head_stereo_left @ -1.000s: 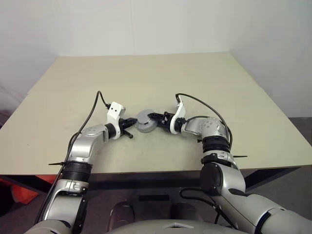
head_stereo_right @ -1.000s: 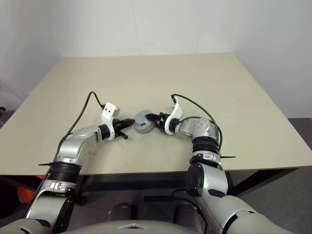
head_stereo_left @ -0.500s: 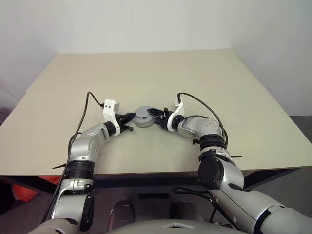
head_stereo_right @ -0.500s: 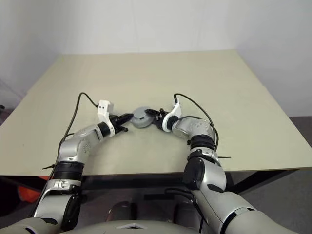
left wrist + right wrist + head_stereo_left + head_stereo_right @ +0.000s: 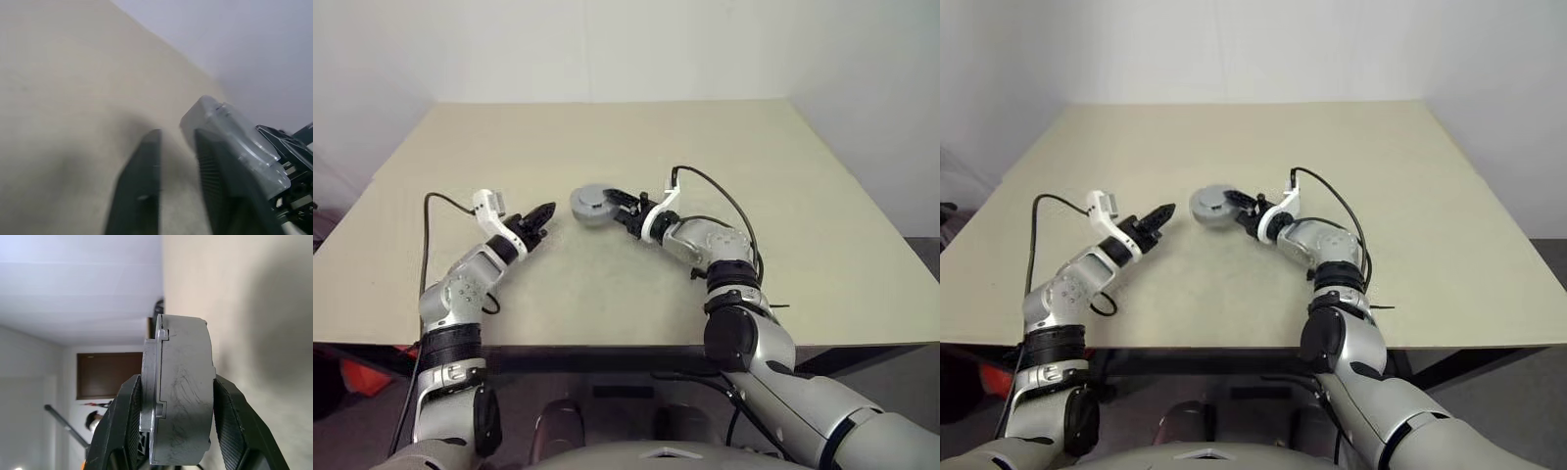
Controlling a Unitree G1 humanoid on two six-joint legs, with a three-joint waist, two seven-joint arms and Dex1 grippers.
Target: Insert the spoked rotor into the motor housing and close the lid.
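The right gripper (image 5: 619, 203) holds the closed motor housing (image 5: 591, 206) above the table (image 5: 705, 147). Its two black fingers (image 5: 124, 431) are pressed on the two flat faces of the grey round body, so the piece is held flat. The lid (image 5: 149, 396) sits already on the housing; a thin seam between them is visible in the right wrist view. The spoked rotor is probably inside, but this cannot be checked.

The left gripper (image 5: 540, 214) is empty, with its fingers (image 5: 137, 196) a little apart, and it stands clearly to the side of the assembly.

The task seems almost finished. The next move probably calls for handing the assembly over to the left gripper.

The table is plain beige. Behind it are pale walls.
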